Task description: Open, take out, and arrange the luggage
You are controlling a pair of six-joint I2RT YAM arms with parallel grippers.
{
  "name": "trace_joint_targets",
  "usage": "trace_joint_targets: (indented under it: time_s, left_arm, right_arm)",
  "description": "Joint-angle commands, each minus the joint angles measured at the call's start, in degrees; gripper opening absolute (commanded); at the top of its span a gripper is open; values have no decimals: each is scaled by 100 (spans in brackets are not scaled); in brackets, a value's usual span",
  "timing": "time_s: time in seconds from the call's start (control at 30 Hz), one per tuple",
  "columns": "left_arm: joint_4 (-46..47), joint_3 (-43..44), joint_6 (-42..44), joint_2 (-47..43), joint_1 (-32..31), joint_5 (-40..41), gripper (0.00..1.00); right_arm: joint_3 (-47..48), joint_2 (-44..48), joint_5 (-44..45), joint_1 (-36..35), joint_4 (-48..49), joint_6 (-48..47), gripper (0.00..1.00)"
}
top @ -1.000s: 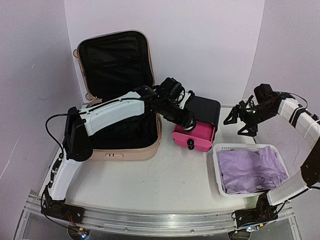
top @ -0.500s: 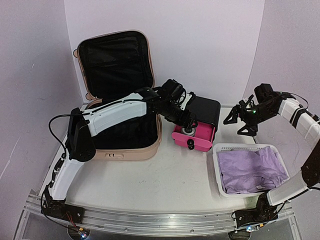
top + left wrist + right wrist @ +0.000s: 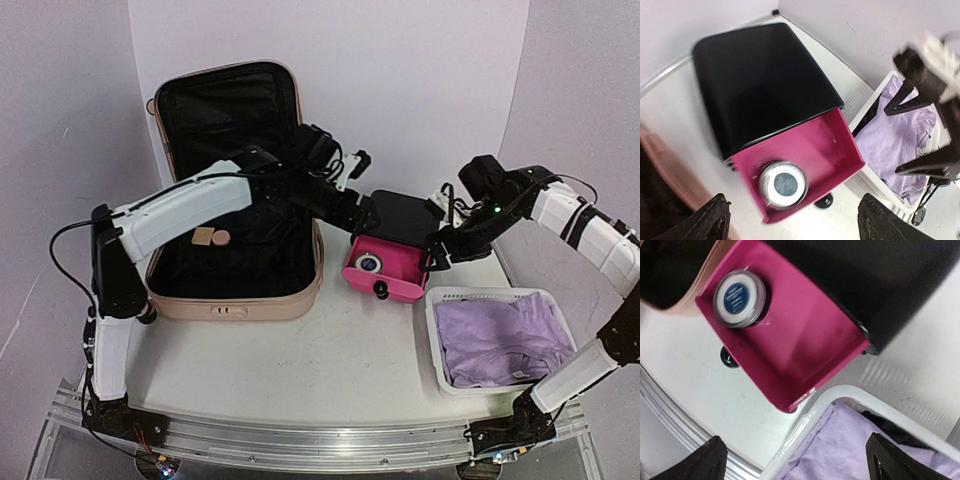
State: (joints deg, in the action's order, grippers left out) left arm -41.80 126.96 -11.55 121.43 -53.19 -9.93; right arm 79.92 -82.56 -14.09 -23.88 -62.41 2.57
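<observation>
two parts of the job look done or under way, and one is left. the suitcase (image 3: 235, 298) sits at about ten o'clock on the table (image 3: 330, 350). its lid (image 3: 230, 115) stands upright at the back, so the opening is finished.

taking out seems under way, judging by what stands outside it. just beside its three o'clock side is a black drawer box (image 3: 408, 215) with its pink drawer (image 3: 825, 145) pulled forward. a round white jar (image 3: 784, 184) with a dark blue top rests toward the drawer's nine o'clock end. at four o'clock a white basket (image 3: 433, 335) holds a folded purple shirt (image 3: 500, 335). whether these came out of the suitcase i cannot tell.

the left gripper (image 3: 795, 224) hangs over the drawer with its jaws spread wide and nothing between them. the jar lies below, apart from both fingers. the right gripper (image 3: 797, 460) is spread just as wide and empty, above the drawer's front corner and the basket rim, at the box's three o'clock side.

what is left, as i judge it: two small pale pieces (image 3: 205, 237) lie on the black lining toward the suitcase's nine o'clock side, and they would need lifting out. the drawer is not yet pushed in, if arranging calls for that.
</observation>
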Motion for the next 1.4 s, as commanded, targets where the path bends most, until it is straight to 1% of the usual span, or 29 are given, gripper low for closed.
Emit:
trace_joint_targets:
  time_s: [0.0, 0.07, 0.2, 0.3, 0.4, 0.47, 0.6, 0.7, 0.87, 0.97, 1.13, 1.27, 1.37]
  left_arm:
    - [116, -867, 42, -1382, 392, 345, 89]
    - [163, -1410, -52, -1800, 556, 470, 89]
    - [332, -2547, -172, -2613, 785, 698, 89]
    - [429, -3304, -219, -3217, 849, 846, 90]
    - [459, -3766, -233, -3615, 875, 939, 90]
    - [475, -3982, -237, -3820, 893, 1144, 91]
    - [492, -4234, -210, -4066, 915, 1224, 91]
    - [504, -4312, -214, -4149, 924, 1248, 91]
    - [543, -4376, -320, -4162, 927, 1109, 91]
    - [607, -4431, -433, -4160, 926, 928, 91]
    - [784, -4557, -702, -4076, 925, 567, 91]
    - [1036, -4715, -971, -3961, 924, 204, 90]
    - [1288, -4878, -1175, -3835, 867, -68, 86]
  right_arm:
    - [499, -329, 1903, -1250, -411, -1470, 98]
    - [660, -666, 2521, -1663, -503, -1761, 98]
    - [1099, -1310, 3219, -2196, -713, -2176, 93]
    - [1340, -1709, 3853, -2337, -725, -2286, 89]
    - [1531, -1967, 4252, -2332, -693, -2274, 88]
    - [1649, -2083, 4461, -2336, -575, -2270, 87]
    - [1805, -2276, 4872, -2338, -263, -2212, 87]
    - [1875, -2368, 5184, -2324, -55, -2208, 89]
    - [2121, -2597, 5436, -2168, 97, -2079, 89]
    - [2197, -2611, 5430, -2015, 204, -2022, 89]
    - [2138, -2575, 4253, -1650, 426, -2154, 89]
    - [2320, -2779, 4023, -1388, 455, -2183, 85]
    - [2381, -2873, 3903, -1233, 474, -2167, 80]
